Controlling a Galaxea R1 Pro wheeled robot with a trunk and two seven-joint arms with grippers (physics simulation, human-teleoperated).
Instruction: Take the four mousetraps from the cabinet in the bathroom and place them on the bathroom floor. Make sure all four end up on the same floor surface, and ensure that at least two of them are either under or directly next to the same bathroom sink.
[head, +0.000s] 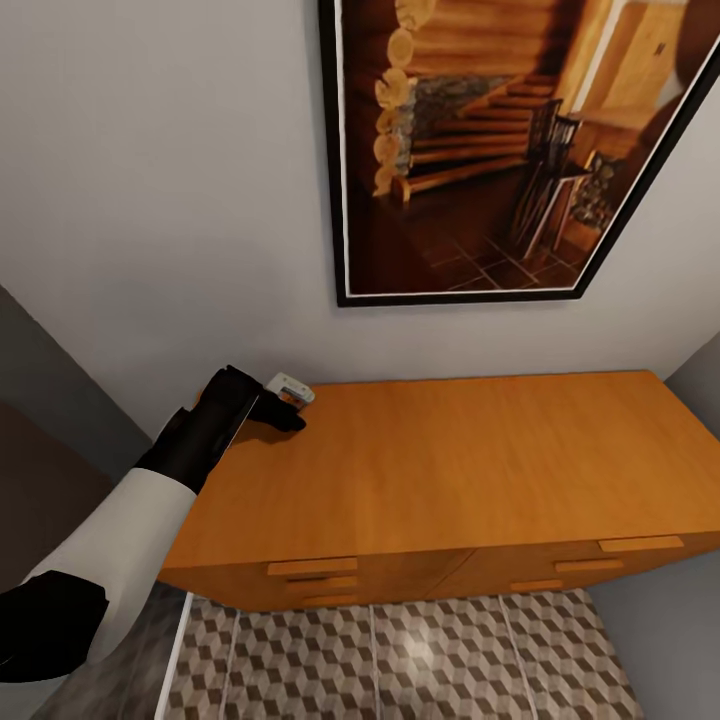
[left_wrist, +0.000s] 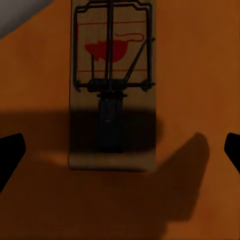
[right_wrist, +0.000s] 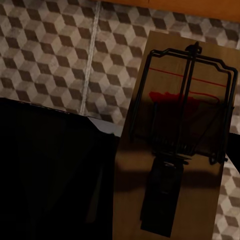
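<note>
Two mousetraps are on show right now, one per wrist camera. From the head view, the left hand (head: 283, 410) reaches over the far left corner of the cabinet (head: 450, 470), its dark fingers right at a small pale mousetrap (head: 290, 388) lying on the orange-brown top by the grey wall; a framed picture (head: 500, 150) of a log stairway hangs above; the cube-patterned bathroom floor (head: 400, 660) spreads below the drawer fronts. Over to the left wrist view: the mousetrap (left_wrist: 112, 90) lies flat on the cabinet top (left_wrist: 200, 75), red mouse print and wire bar plain to see; the left hand's two dark fingertips (left_wrist: 10, 152) stand wide apart, one at either edge, clear of the board and holding nothing. Now the right wrist view: another mousetrap (right_wrist: 175, 150) looms close against the bathroom floor tiles (right_wrist: 50, 50), a strip of orange wood along the edge beyond; whether the right hand grips it, I cannot tell; a large dark shape (right_wrist: 50, 175) sits beside the board.
</note>
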